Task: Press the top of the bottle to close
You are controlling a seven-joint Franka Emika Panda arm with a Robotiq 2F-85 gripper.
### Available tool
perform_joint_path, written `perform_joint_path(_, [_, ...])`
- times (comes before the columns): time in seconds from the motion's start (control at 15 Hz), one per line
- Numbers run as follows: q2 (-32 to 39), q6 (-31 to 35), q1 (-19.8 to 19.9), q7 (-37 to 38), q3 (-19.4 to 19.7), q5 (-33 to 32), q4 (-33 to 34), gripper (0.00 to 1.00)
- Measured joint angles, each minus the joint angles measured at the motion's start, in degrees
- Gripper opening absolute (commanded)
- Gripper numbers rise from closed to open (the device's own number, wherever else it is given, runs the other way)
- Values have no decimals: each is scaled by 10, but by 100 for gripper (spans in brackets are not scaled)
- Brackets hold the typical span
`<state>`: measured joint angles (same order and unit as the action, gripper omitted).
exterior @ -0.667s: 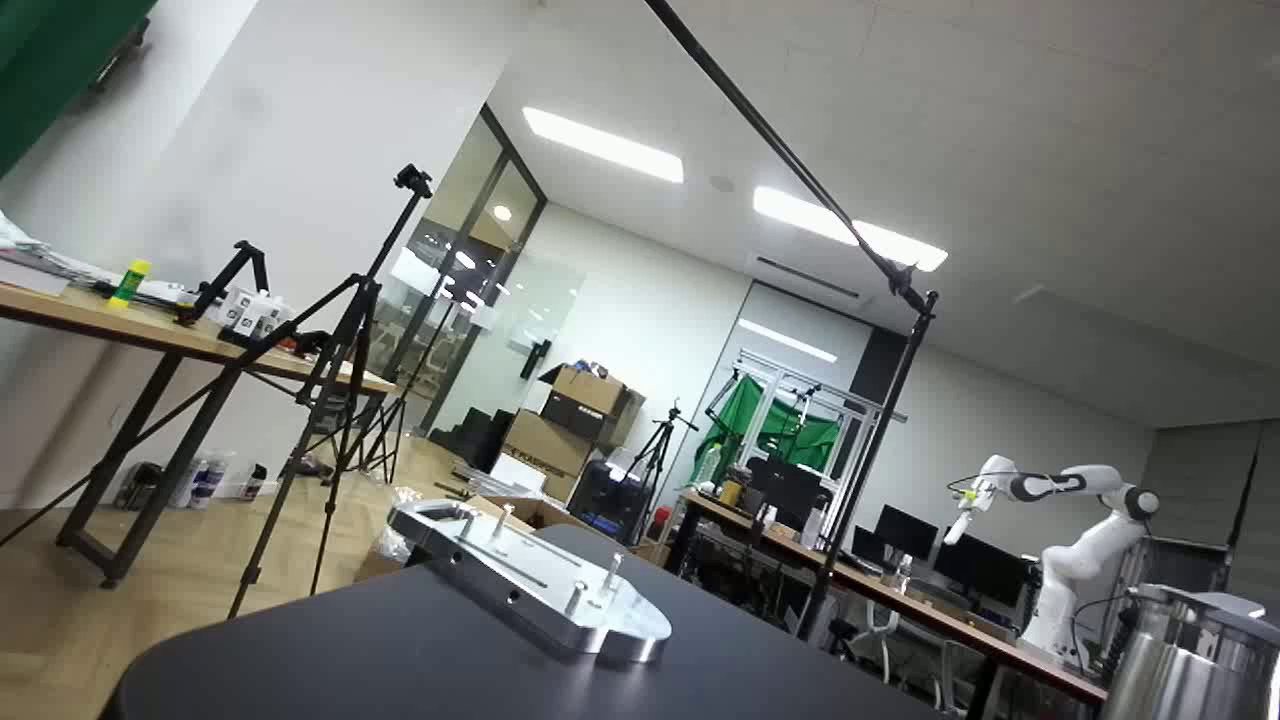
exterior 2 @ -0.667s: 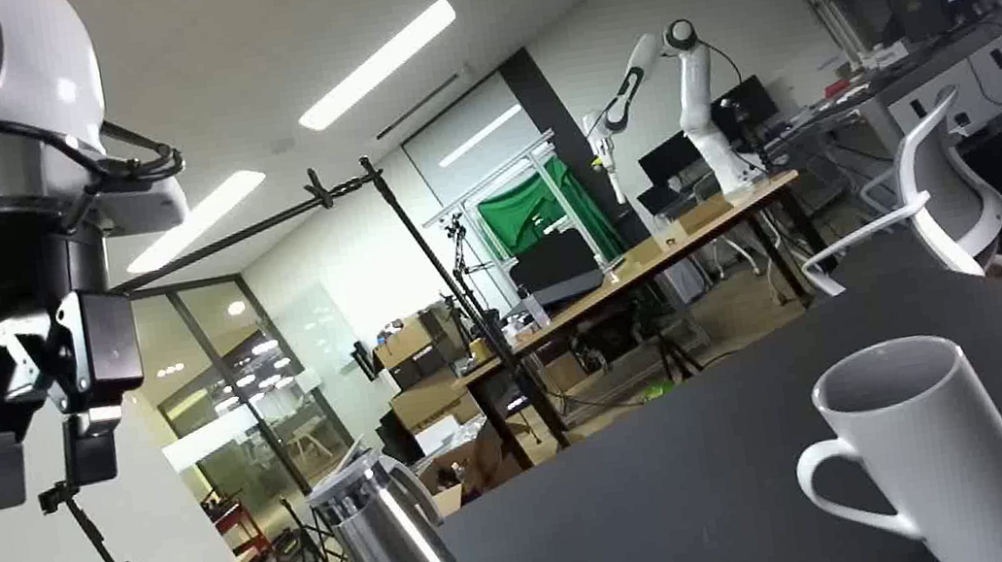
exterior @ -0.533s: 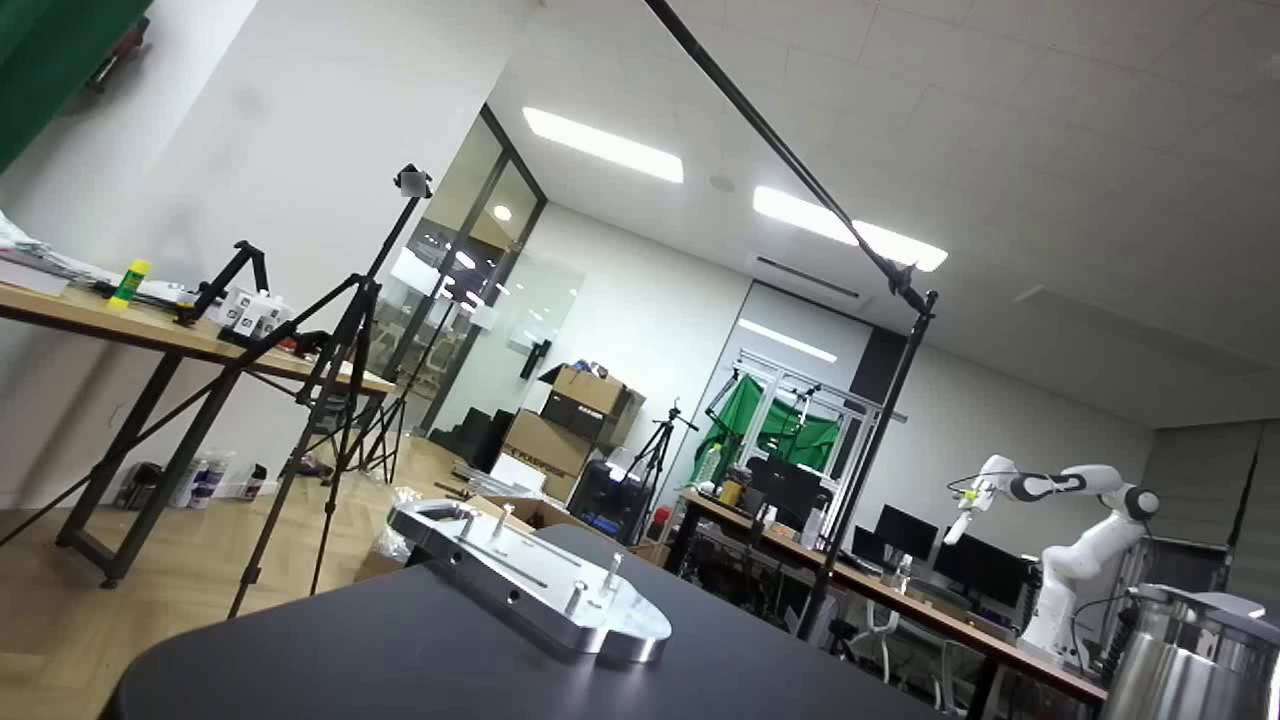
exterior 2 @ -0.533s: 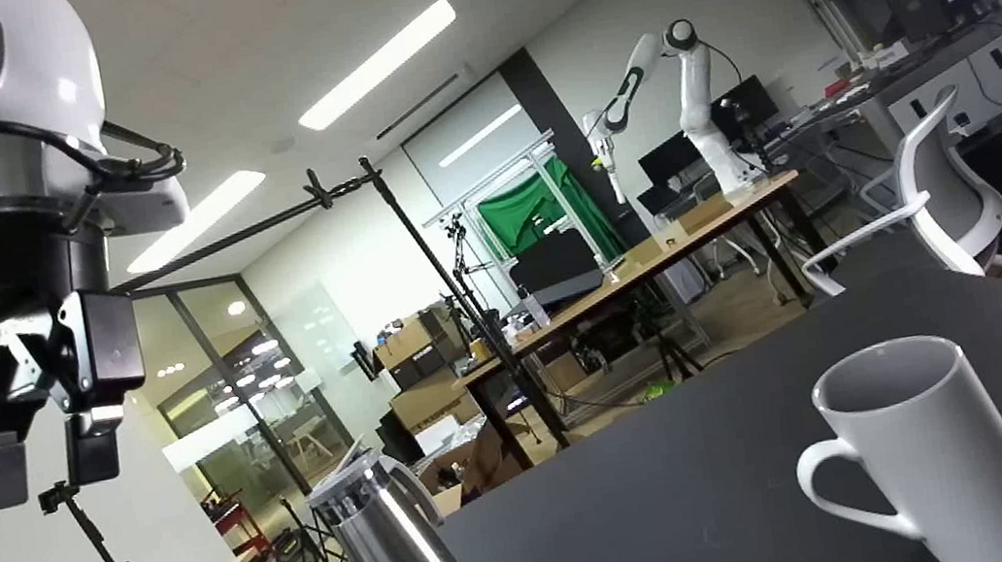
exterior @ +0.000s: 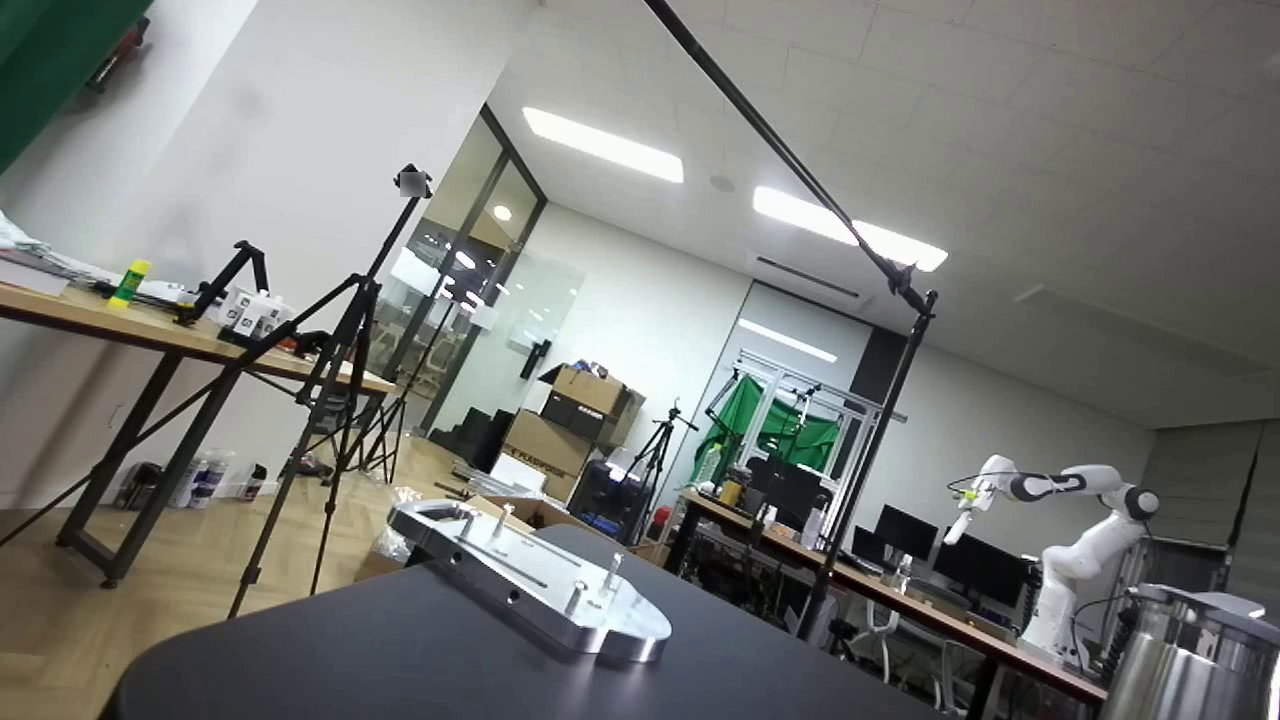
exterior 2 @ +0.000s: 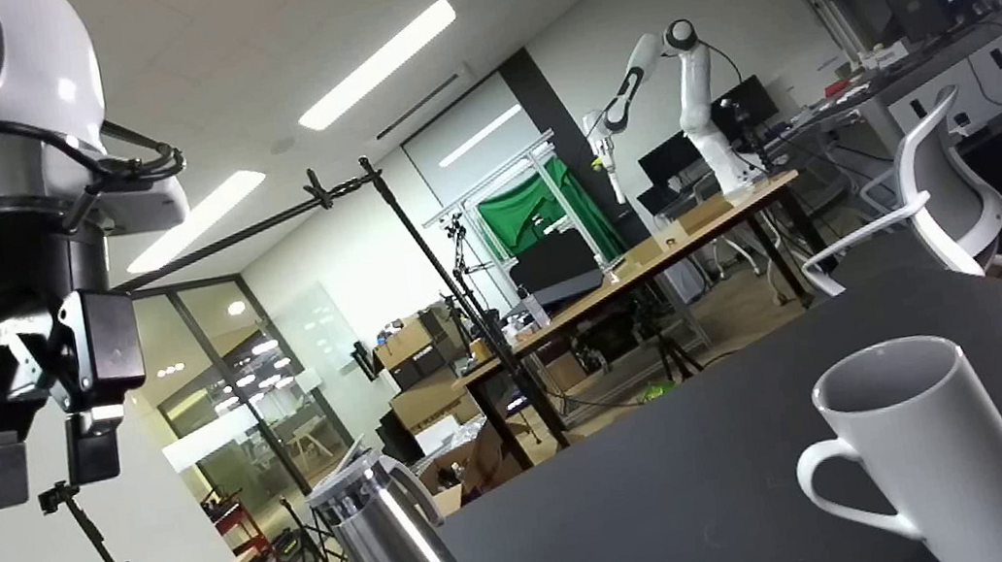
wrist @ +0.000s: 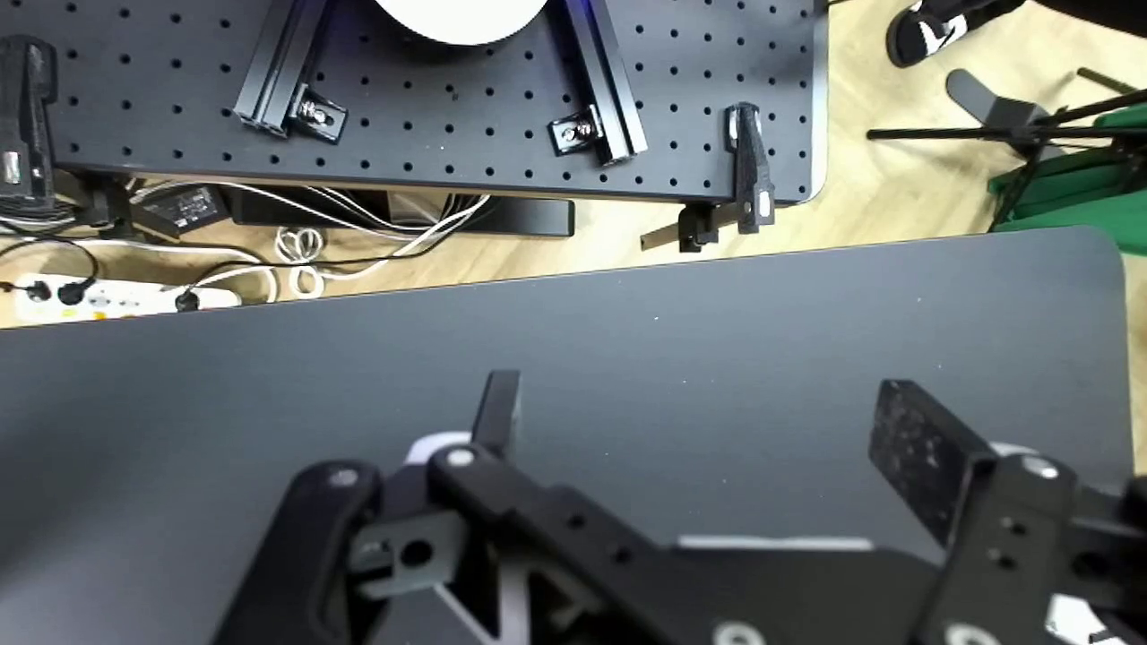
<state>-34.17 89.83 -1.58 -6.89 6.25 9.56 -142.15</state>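
Note:
The bottle is a silver metal jug point(exterior 2: 408, 559) with a clear collar and a handle. It stands on the dark table point(exterior 2: 650, 505) in an exterior view, its base cut off by the frame edge. A thin lid flap point(exterior 2: 351, 455) at its top looks tilted up. The jug's upper part also shows at the edge of an exterior view point(exterior: 1195, 665). My gripper point(exterior 2: 47, 472) is open and empty, above and to the left of the jug in that view, apart from it. In the wrist view the open fingers point(wrist: 699, 430) are over bare tabletop; the jug is out of view there.
A white mug point(exterior 2: 939, 464) stands on the table to the jug's right in an exterior view. A metal plate with pegs point(exterior: 540, 580) lies on the table. In the wrist view a black perforated table point(wrist: 430, 134) with clamps point(wrist: 751, 166) lies beyond the table's edge.

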Motion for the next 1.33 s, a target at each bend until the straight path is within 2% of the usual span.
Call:
perform_joint_path(0.13, [0, 0, 1, -1, -1, 0, 0, 100])
perform_joint_path(0.2, [1, 3, 3, -2, -3, 0, 0, 75])
perform_joint_path(0.27, [2, 15, 6, -2, -7, -4, 0, 74])
perform_joint_path(0.33, [3, 33, 9, -2, -12, -10, 2, 68])
perform_joint_path(0.6, [30, 119, 13, -1, -37, -46, 25, 38])
perform_joint_path(0.93, [121, 199, 13, 9, -52, -86, 106, 5])
perform_joint_path(1.07, [169, 223, 13, 17, -59, -103, 149, 0])
perform_joint_path(1.33, [270, 242, 13, 40, -68, -134, 224, 0])
